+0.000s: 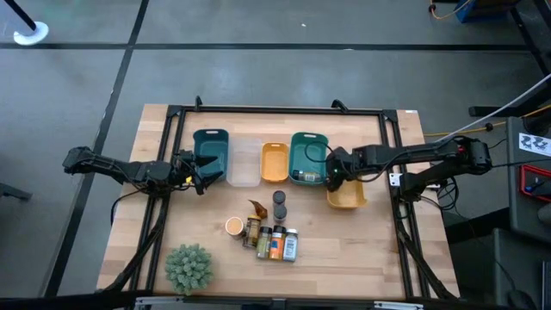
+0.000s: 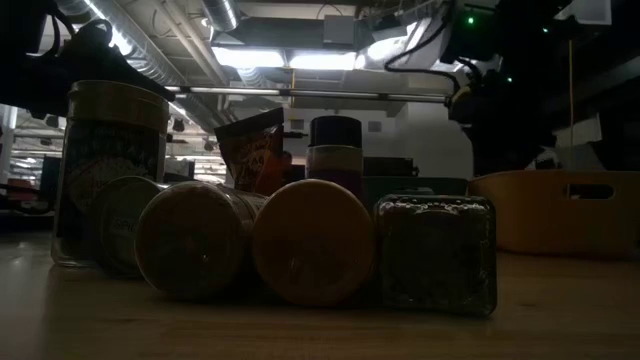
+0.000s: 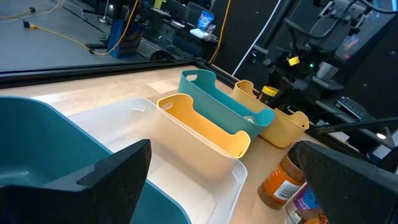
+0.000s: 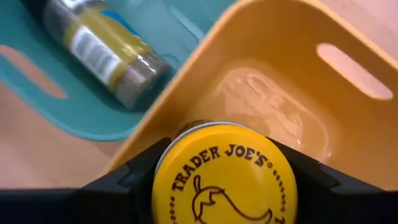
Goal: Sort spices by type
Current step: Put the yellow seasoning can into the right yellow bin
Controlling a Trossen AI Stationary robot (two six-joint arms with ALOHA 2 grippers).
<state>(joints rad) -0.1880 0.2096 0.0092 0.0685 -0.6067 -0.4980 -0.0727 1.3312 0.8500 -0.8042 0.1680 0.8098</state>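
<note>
My right gripper (image 1: 336, 175) is shut on a spice jar with a yellow lid (image 4: 224, 180), hanging over the far-left corner of an orange tray (image 1: 347, 196). Beside it, a teal tray (image 1: 307, 158) holds a yellow-labelled jar (image 4: 102, 50) lying on its side. The other spices (image 1: 267, 234) stand and lie in a cluster at the table's middle front, with a brown-orange packet (image 1: 256, 208) and a dark-lidded jar (image 1: 280, 205) behind them. My left gripper (image 1: 202, 178) waits open beside the left teal tray (image 1: 211, 155), holding nothing. My right gripper pinches the jar between its two fingers (image 4: 124, 180), which sit on opposite sides of the yellow lid's rim (image 4: 163, 163). The fingers come steeply from above. The jar is lifted clear over the orange tray, lid up toward the wrist; its body is hidden below the lid.
A row of trays crosses the table's middle: teal, clear (image 1: 244, 164), orange (image 1: 274, 162), teal, then the orange one set nearer on the right. A green bushy plant (image 1: 188, 267) stands at the front left. Bare wood lies along the front right.
</note>
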